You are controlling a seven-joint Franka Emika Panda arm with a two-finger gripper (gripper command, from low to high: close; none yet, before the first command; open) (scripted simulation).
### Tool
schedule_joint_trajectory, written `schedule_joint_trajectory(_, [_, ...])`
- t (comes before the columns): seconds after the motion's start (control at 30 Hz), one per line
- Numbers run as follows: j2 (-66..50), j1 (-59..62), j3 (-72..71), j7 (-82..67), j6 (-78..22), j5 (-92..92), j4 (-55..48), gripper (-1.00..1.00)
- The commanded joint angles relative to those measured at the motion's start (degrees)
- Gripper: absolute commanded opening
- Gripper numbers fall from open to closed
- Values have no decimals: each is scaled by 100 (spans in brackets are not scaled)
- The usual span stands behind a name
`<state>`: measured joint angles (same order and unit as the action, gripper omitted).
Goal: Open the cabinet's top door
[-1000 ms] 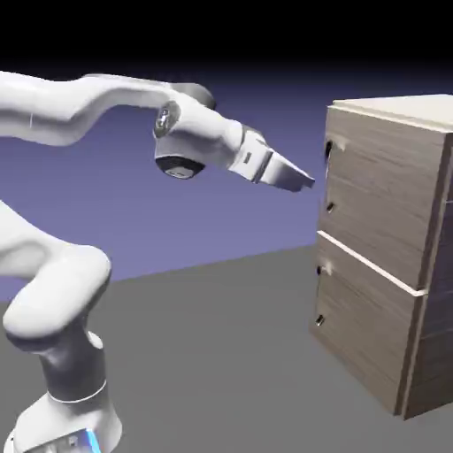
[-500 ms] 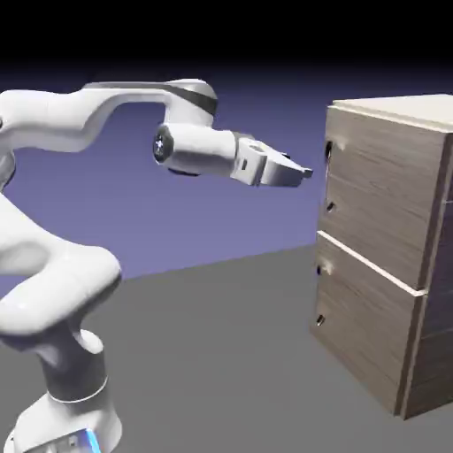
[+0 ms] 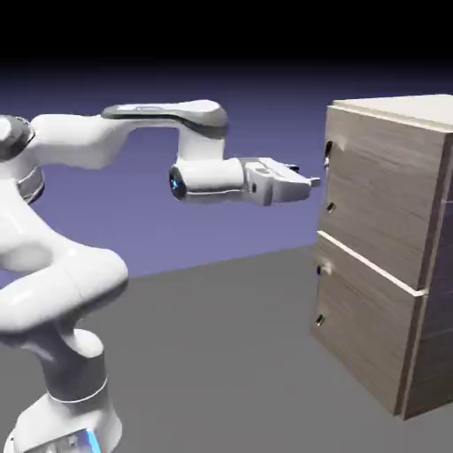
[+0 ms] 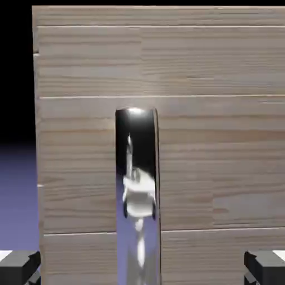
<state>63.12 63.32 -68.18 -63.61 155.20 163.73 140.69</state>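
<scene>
Facing my tool [image 3: 311, 181] across a narrow gap: the cabinet [image 3: 389, 257], standing on the grey floor [image 3: 221, 354] at the exterior view's right. My tool is level, pointed at the top door [image 3: 376, 199], its tips just short of the door's near edge, touching nothing. Fingers [image 4: 19, 266] spread fully, nothing held.

Item, top door: flat, roughly square panel, light grey-brown wood grain in horizontal bands, closed flush above the matching lower door [image 3: 358, 341], a pale seam between them.

Item, handle [image 4: 137, 195]: upright, narrow bar of mirror-bright metal with a rounded top, seen in the hand view between my two finger tips and somewhat left of centre, near the door's edge.

Item, my fingers: small, blocky, matt grey.

Item, arm [image 3: 133, 133]: smooth, glossy white.
</scene>
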Motion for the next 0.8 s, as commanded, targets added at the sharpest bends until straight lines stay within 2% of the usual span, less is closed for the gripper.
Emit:
schedule_joint_trajectory(0.0, [22,47,-50,-78,-14,120,-15,0])
schedule_joint_trajectory(0.2, [-207,1041,-569,-106,-105,227,-827,0])
schedule_joint_trajectory(0.23, [-207,1041,-569,-106,-105,227,-827,-100])
schedule_joint_trajectory(0.37, [-757,440,-127,-730,-509,141,-356,-100])
schedule_joint_trajectory(0.6, [-818,-721,1190,-475,-2142,-1181,1065,-100])
schedule_joint_trajectory(0.77, [-722,-1081,2150,-321,-3388,-2253,1812,-100])
